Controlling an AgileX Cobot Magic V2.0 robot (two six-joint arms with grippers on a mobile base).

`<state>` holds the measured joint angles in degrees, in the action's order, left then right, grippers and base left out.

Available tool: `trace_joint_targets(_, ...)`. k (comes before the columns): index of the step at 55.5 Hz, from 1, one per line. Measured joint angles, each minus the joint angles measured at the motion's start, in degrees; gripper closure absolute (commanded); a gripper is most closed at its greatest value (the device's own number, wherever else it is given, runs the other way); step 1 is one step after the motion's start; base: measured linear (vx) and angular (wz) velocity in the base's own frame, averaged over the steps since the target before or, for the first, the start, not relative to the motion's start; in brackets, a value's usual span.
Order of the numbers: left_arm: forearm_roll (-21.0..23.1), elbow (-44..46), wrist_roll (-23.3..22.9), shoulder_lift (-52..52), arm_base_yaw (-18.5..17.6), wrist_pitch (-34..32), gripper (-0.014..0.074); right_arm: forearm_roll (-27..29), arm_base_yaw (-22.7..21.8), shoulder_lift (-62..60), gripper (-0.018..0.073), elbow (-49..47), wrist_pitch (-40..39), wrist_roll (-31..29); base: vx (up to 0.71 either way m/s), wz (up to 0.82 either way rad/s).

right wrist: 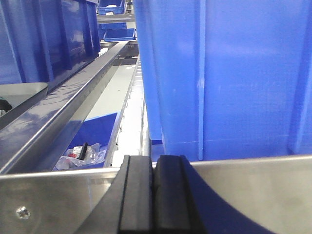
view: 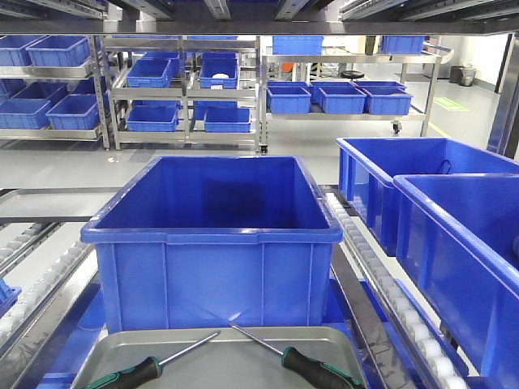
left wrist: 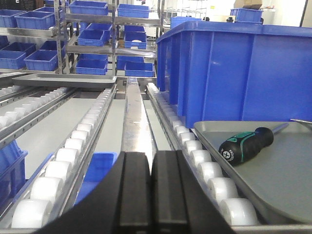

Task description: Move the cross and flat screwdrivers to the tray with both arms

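Observation:
The silver-grey tray (view: 219,361) lies at the bottom of the front view with both screwdrivers in it. One screwdriver (view: 134,373) sits on the left and the other screwdriver (view: 312,366) on the right; their steel shafts point inward and away. Neither gripper shows in the front view. In the left wrist view my left gripper (left wrist: 152,165) is shut and empty over the roller lane. The tray (left wrist: 287,175) and one black-and-green screwdriver (left wrist: 246,143) lie to its right. My right gripper (right wrist: 155,168) is shut and empty, low over a steel rail (right wrist: 243,190).
A large blue bin (view: 215,235) stands directly behind the tray, and two more blue bins (view: 422,178) stand at the right. White roller tracks (left wrist: 73,146) run along both sides. A second grey tray (left wrist: 63,80) rests far left. Shelves of blue bins (view: 174,81) fill the background.

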<state>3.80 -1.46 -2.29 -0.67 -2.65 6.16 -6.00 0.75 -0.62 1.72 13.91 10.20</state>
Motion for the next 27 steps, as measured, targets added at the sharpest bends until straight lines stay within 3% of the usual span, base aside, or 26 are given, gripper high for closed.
trace_joint_targets(27, 0.0, 0.0, 0.0, 0.0, 0.0, 0.0, 0.0602, 0.0, 0.0, 0.0, 0.0567, 0.0, 1.3, 0.0, 0.0, 0.0)
